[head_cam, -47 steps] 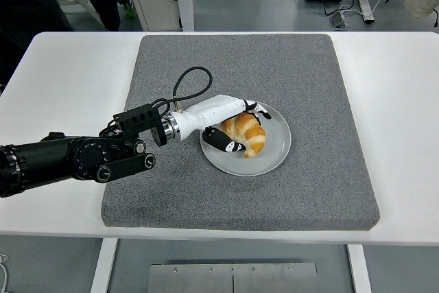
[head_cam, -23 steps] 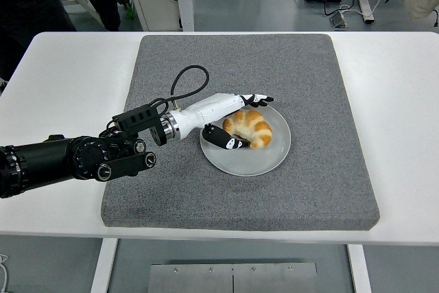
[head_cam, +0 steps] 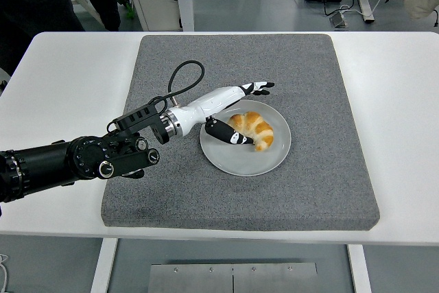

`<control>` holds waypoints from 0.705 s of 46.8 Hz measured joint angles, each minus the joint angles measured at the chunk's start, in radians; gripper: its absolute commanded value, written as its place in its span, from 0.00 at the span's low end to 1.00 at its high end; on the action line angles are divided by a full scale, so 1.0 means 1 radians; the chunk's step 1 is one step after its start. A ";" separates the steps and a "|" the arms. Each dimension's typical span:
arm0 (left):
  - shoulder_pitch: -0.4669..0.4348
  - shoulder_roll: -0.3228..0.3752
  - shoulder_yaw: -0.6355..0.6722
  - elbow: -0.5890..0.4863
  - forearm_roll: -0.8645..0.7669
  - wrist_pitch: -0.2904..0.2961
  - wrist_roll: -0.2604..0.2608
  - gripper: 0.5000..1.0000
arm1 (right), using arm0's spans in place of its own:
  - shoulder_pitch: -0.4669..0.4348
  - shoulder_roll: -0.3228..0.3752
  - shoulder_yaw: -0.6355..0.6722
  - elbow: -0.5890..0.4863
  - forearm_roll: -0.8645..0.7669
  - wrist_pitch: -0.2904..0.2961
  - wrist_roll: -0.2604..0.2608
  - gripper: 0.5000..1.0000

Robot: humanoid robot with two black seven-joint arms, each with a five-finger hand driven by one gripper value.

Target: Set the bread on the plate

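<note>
We see the bread (head_cam: 252, 130), a croissant, lying on the plate (head_cam: 274, 159). The left hand (head_cam: 230, 109), at its 10 o'clock, has fingers spread and holds nothing. We judge the bread light, soft and flaky: grip its thick middle gently.

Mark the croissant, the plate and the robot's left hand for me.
croissant (head_cam: 252, 130), head view, middle of its browned crust.
plate (head_cam: 241, 161), head view, bare near part of its surface.
left hand (head_cam: 233, 110), head view, open span between thumb and fingers.
</note>
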 measured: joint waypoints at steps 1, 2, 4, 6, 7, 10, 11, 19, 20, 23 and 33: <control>0.000 -0.005 -0.005 0.000 -0.008 0.000 0.000 0.85 | 0.000 0.000 0.000 0.000 0.000 0.000 0.000 1.00; 0.000 -0.010 -0.013 -0.001 -0.021 0.000 0.000 0.85 | 0.000 0.000 0.000 0.000 0.000 0.000 0.000 1.00; -0.002 -0.015 -0.025 -0.001 -0.039 -0.001 0.001 0.85 | 0.000 0.000 0.000 0.000 0.000 0.000 0.000 1.00; -0.003 -0.016 -0.040 -0.001 -0.060 -0.001 0.001 0.85 | 0.000 0.000 0.000 0.000 0.000 0.000 0.000 1.00; -0.004 -0.016 -0.045 -0.001 -0.069 -0.002 0.001 0.85 | 0.000 0.000 0.000 0.000 0.000 0.000 0.000 1.00; -0.004 -0.014 -0.066 -0.001 -0.092 -0.019 0.002 0.85 | 0.000 0.000 0.000 0.000 0.000 0.000 0.000 1.00; -0.004 -0.013 -0.073 -0.001 -0.100 -0.027 0.002 0.85 | 0.000 0.000 0.000 0.000 0.000 0.000 0.000 1.00; -0.004 0.004 -0.185 0.000 -0.185 -0.122 0.031 0.85 | 0.000 0.000 0.001 0.000 0.000 0.000 0.000 1.00; -0.004 0.008 -0.210 0.000 -0.198 -0.136 0.042 0.85 | 0.000 0.000 0.001 0.000 0.000 0.000 0.000 1.00; -0.003 0.021 -0.261 0.001 -0.218 -0.158 0.064 0.85 | 0.000 0.000 0.000 0.000 0.000 0.000 0.000 1.00; -0.001 0.053 -0.440 0.007 -0.262 -0.168 0.092 0.85 | 0.000 0.000 0.000 0.000 0.000 0.000 0.000 1.00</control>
